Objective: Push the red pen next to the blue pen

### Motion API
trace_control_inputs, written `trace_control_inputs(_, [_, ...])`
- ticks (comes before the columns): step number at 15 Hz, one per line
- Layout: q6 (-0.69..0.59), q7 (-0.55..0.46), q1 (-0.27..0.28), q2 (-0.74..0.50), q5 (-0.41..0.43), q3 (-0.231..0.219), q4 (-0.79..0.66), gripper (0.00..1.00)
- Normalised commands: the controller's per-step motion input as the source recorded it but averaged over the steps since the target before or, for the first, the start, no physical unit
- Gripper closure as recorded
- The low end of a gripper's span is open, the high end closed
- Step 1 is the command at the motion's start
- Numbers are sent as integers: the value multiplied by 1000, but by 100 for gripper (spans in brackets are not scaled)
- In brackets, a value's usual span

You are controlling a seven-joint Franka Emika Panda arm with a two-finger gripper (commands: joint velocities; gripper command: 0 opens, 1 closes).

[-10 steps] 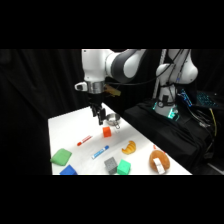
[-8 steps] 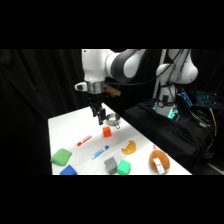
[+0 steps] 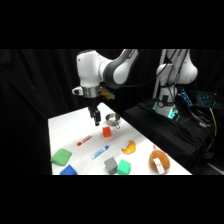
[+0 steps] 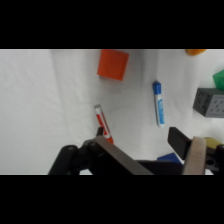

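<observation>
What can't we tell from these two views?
- Red pen: lower end hidden behind the gripper linkage in the wrist view.
- Blue pen: markings too small to read in either view.

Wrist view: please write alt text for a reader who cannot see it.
A red pen and a blue pen lie apart on a white table, roughly parallel. An orange-red cube sits beyond them and a grey block at the right edge; the claw's black linkage fills the bottom.
</observation>
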Motion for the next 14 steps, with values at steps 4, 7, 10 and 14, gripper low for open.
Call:
trace_control_inputs(4, [-26, -243, -206, 370, 40, -62, 554, 0])
trace_control_inputs(7, [-92, -232, -170, 418, 48, -10, 629, 0])
trace_control_inputs(10, [-131, -313, -162, 455, 71, 61, 643, 0])
trace_control_inputs(14, [-180, -372, -163, 398, 60, 124, 552, 0])
